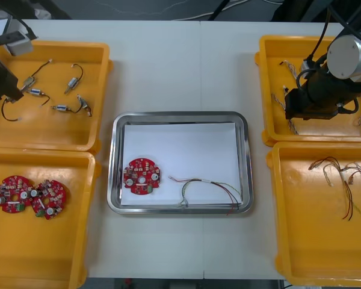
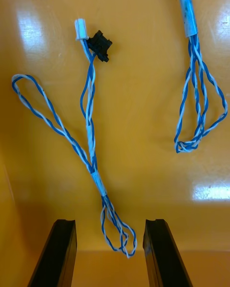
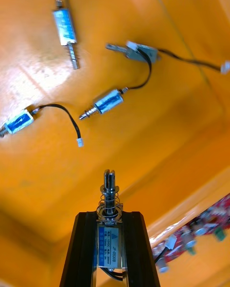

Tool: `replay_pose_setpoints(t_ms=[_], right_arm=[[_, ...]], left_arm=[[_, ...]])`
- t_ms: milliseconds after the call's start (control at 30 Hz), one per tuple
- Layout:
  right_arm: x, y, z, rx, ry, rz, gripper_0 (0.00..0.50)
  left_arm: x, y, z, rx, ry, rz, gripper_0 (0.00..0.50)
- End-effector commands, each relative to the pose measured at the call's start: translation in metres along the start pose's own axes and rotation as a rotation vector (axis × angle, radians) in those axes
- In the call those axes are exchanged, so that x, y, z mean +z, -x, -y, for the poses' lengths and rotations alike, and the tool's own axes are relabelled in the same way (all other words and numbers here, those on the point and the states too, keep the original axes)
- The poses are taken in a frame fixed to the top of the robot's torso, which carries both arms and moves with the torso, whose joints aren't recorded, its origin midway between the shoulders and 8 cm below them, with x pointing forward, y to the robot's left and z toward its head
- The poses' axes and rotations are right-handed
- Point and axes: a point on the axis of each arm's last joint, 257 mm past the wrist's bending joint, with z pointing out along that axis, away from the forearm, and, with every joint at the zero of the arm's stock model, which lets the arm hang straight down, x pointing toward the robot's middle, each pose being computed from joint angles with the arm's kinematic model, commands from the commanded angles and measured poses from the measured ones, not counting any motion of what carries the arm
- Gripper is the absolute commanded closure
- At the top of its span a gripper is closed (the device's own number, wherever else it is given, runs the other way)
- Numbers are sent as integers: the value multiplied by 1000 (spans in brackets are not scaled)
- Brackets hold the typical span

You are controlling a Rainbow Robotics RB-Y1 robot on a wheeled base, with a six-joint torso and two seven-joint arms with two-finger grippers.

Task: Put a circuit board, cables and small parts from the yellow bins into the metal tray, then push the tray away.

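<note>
My left gripper [image 1: 11, 91] hangs over the back-left yellow bin [image 1: 60, 47]. In the left wrist view it [image 3: 110, 216] is shut on a small metal part [image 3: 109, 241] with a spring and pin, lifted above the bin floor. Several more small metal parts [image 3: 108, 101] with black leads lie below. My right gripper [image 1: 292, 112] is low in the back-right bin [image 1: 271, 48]. Its fingers [image 2: 60, 251] stand open, with the looped end of a twisted blue and white cable [image 2: 91, 138] between them. The metal tray [image 1: 180, 115] holds a red circuit board [image 1: 142, 176] and a red and yellow cable [image 1: 207, 188].
Two red circuit boards [image 1: 29, 195] lie in the front-left bin [image 1: 42, 265]. Red and yellow cables [image 1: 348, 180] lie in the front-right bin [image 1: 307, 253]. A second blue and white cable [image 2: 196, 90] lies beyond the right fingers. Bare table stretches behind the tray.
</note>
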Motion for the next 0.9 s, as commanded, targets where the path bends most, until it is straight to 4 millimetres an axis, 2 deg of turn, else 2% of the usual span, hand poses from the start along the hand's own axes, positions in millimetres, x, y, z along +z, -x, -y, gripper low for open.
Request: replay_pose_setpoints(t_ms=[33,233,500,700,900], right_arm=[[-4,21,-15,-40,2,51,91],[2,21,-13,-40,-9,53,93],[9,29,-16,-40,0,85,93],[11,28,-16,-44,-4,85,93],[18,27,-17,-49,-5,85,91]], left_arm=[[-39,34,-3,-121,90,58,500],[-37,53,20,-182,92,93,500],[-30,77,68,-258,101,136,500],[-18,86,109,-322,71,161,500],[-5,88,143,-369,56,161,500]])
